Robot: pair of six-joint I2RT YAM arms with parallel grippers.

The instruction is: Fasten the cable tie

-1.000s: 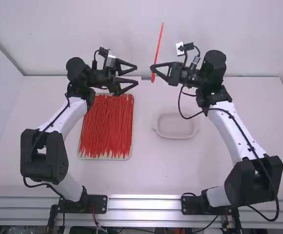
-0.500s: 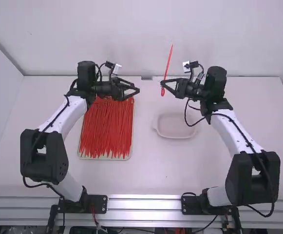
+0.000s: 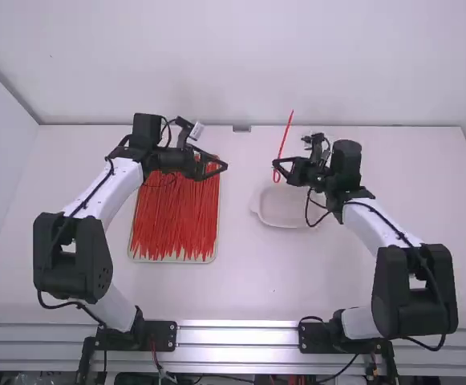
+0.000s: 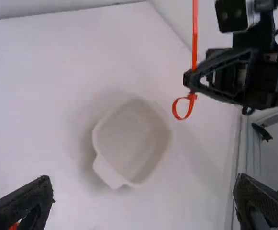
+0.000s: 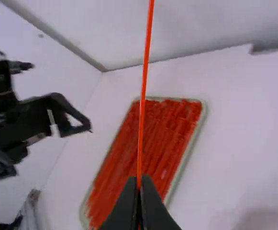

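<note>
White desk [image 3: 297,273]. 2 items directly on it. Flat tray [image 3: 173,261], heaped with red cable ties [image 3: 176,212]: far end under left end effector [image 3: 219,168], rest running back toward arm bases. Empty white container [image 3: 289,210]: close below right end effector [image 3: 278,172], well apart from left end effector. Tray, container not touching.

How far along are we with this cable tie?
Done: the cable tie is closed into a small loop. In hand: the right gripper holds it near the white container. Left: dropping it in, likely; the left gripper hangs open by the tray of loose ties.
</note>
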